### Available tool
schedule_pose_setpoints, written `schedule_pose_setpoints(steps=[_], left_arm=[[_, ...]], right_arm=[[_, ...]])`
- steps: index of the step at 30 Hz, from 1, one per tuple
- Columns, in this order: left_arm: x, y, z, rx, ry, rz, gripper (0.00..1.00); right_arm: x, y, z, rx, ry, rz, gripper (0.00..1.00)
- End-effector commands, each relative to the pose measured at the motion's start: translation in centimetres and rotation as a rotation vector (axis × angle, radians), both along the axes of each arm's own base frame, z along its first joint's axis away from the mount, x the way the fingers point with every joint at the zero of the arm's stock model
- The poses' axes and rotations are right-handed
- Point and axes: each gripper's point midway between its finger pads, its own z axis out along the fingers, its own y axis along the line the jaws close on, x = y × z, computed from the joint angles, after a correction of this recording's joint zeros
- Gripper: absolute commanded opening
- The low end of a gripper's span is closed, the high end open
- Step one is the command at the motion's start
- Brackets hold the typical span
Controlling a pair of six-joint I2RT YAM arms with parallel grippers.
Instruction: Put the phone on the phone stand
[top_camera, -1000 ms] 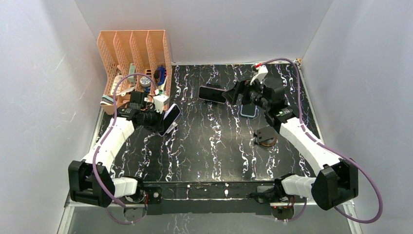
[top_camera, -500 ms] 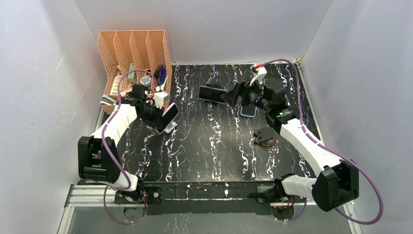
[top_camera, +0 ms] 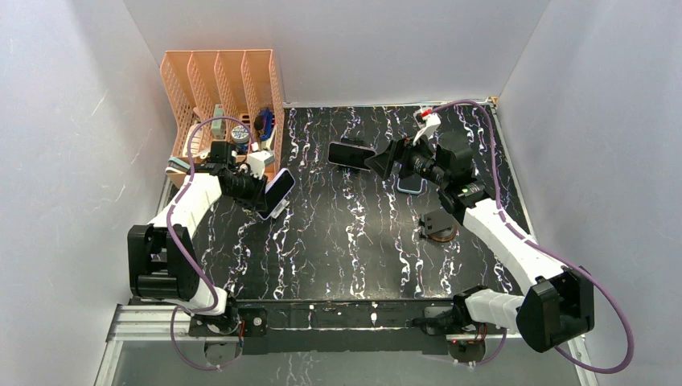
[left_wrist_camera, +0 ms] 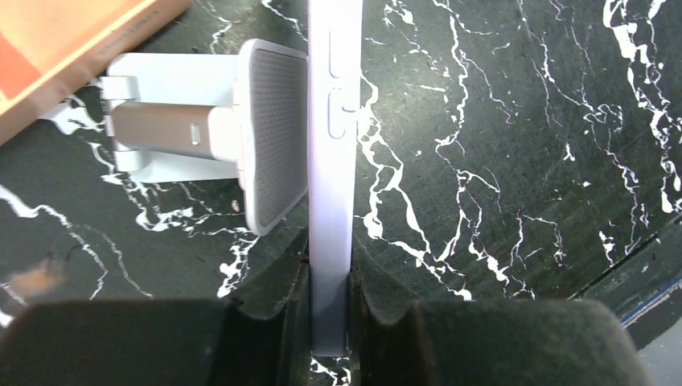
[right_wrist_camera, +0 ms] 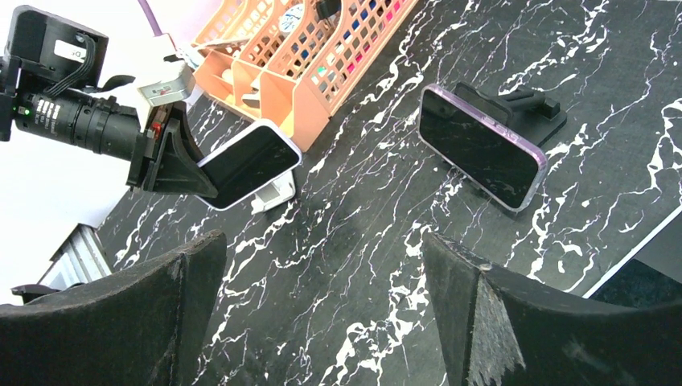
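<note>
Since a second ago my left gripper [left_wrist_camera: 330, 297] has nudged the phone [left_wrist_camera: 331, 161] toward ten o'clock. It clamps the phone's faces, back just beside the white stand [left_wrist_camera: 189, 133] at nine o'clock. Meanwhile my right gripper [right_wrist_camera: 322, 249] hangs open. I'd seat the lower edge before releasing.

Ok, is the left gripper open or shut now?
Shut: the left gripper clamps the phone by both faces, next to the white stand.

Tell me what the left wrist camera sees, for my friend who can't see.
The left gripper pinches a pale phone edge-on, right beside the grey pad of a white phone stand on the black marble table.
</note>
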Motion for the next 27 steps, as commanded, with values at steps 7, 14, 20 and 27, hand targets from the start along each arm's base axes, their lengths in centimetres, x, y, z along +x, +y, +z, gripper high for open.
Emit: schedule_pose_setpoints(steps=[7, 14, 20, 27], left_arm=[[-0.3, -0.3, 0.3, -0.033, -0.028, -0.010, 0.00], [-0.4, 0.1, -0.3, -0.011, -0.028, 0.017, 0.00], [-0.5, 0.0, -1.0, -0.019, 0.001, 0.022, 0.00], [-0.8, -0.7, -2.2, -0.056, 0.053, 0.025, 0.00]], right_arm=[[-0.3, 0.3, 1.2, 0.018, -0.056, 0.021, 0.99], [-0.3, 0.3, 1.1, 0.017, -0.057, 0.025, 0.99], [-0.3, 0.2, 1.0, 0.013, -0.059, 0.022, 0.99], [-0.3, 0.2, 1.1, 0.010, -0.063, 0.019, 0.99]])
